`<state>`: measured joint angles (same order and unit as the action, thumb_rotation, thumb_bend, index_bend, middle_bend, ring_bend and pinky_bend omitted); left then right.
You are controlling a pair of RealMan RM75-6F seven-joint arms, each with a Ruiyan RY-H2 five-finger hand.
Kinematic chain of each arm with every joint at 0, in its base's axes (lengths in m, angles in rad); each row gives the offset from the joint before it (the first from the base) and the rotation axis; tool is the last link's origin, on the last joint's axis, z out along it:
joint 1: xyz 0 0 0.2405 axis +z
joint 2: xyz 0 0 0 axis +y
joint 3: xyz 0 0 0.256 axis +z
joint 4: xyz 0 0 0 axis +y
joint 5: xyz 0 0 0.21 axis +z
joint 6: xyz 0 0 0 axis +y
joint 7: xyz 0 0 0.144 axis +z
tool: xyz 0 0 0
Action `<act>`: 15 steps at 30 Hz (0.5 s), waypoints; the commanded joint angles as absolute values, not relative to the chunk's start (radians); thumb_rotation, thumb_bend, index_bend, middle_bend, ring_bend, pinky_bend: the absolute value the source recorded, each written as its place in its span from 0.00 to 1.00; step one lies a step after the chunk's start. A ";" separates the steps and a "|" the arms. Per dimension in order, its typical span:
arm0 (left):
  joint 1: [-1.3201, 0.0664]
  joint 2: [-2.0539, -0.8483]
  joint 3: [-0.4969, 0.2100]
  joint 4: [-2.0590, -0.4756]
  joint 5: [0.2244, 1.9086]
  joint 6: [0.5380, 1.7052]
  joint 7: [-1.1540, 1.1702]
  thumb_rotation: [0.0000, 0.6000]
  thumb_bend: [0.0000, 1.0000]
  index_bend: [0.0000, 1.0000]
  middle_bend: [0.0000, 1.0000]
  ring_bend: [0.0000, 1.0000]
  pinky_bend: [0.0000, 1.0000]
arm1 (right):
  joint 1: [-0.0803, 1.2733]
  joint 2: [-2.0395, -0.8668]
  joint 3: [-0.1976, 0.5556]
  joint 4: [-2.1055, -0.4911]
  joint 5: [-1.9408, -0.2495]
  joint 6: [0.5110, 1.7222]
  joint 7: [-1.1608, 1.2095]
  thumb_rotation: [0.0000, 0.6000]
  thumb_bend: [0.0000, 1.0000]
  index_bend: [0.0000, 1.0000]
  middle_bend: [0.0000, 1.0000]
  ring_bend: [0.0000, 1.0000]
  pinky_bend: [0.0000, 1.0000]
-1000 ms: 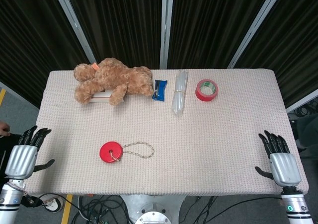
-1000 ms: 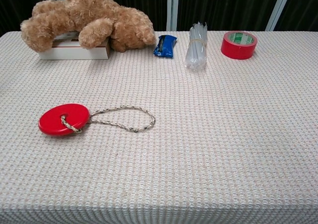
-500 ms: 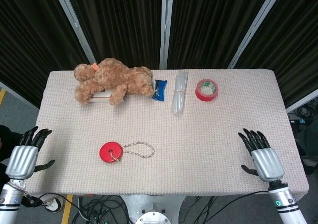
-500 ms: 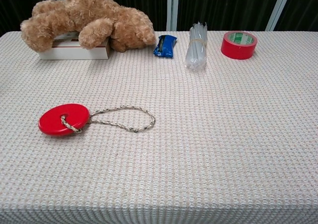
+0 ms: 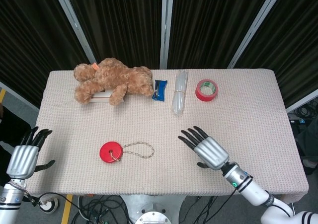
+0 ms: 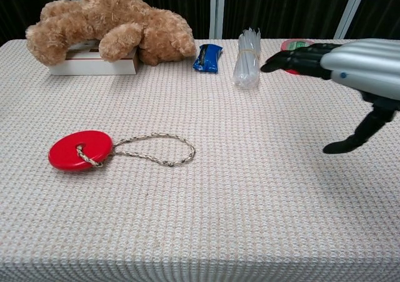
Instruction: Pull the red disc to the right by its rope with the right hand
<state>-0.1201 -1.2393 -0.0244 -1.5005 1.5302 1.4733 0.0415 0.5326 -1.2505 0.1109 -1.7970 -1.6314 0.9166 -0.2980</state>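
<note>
The red disc (image 5: pixel 111 151) (image 6: pixel 80 150) lies flat on the left front part of the table, with its looped rope (image 5: pixel 139 150) (image 6: pixel 156 149) trailing to the right. My right hand (image 5: pixel 205 148) (image 6: pixel 340 69) hovers over the table to the right of the rope loop, fingers spread and holding nothing. It is apart from the rope. My left hand (image 5: pixel 25 153) hangs beside the table's left edge, fingers spread and empty; the chest view does not show it.
At the back stand a brown teddy bear (image 5: pixel 113 80) lying on a white box (image 6: pixel 94 61), a blue packet (image 5: pixel 159 90), a clear tube bundle (image 5: pixel 180 91) and a red tape roll (image 5: pixel 206 90). The table (image 5: pixel 233 114) has a woven beige cover.
My right hand has swung from the table's right front edge leftward over the table, toward the rope, and now shows in the chest view. The disc, rope and left hand have not moved.
</note>
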 commanded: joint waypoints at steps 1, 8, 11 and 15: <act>-0.118 -1.239 -0.025 -1.496 1.530 1.476 0.035 1.00 0.02 0.16 0.15 0.02 0.12 | 0.649 -1.300 0.156 -1.840 -1.503 0.752 -0.361 1.00 0.01 0.00 0.05 0.00 0.00; -0.115 -1.233 -0.026 -1.487 1.530 1.482 0.019 1.00 0.02 0.16 0.15 0.02 0.12 | 0.772 -1.369 0.159 -1.802 -1.322 0.610 -0.473 1.00 0.02 0.00 0.09 0.00 0.00; -0.115 -1.235 -0.026 -1.483 1.529 1.483 0.016 1.00 0.02 0.16 0.15 0.02 0.12 | 0.816 -1.407 0.155 -1.771 -1.270 0.586 -0.499 1.00 0.04 0.00 0.09 0.00 0.00; -0.114 -1.237 -0.026 -1.476 1.527 1.483 0.010 1.00 0.02 0.16 0.15 0.02 0.12 | 0.863 -1.446 0.146 -1.741 -1.214 0.577 -0.523 1.00 0.05 0.00 0.09 0.00 0.00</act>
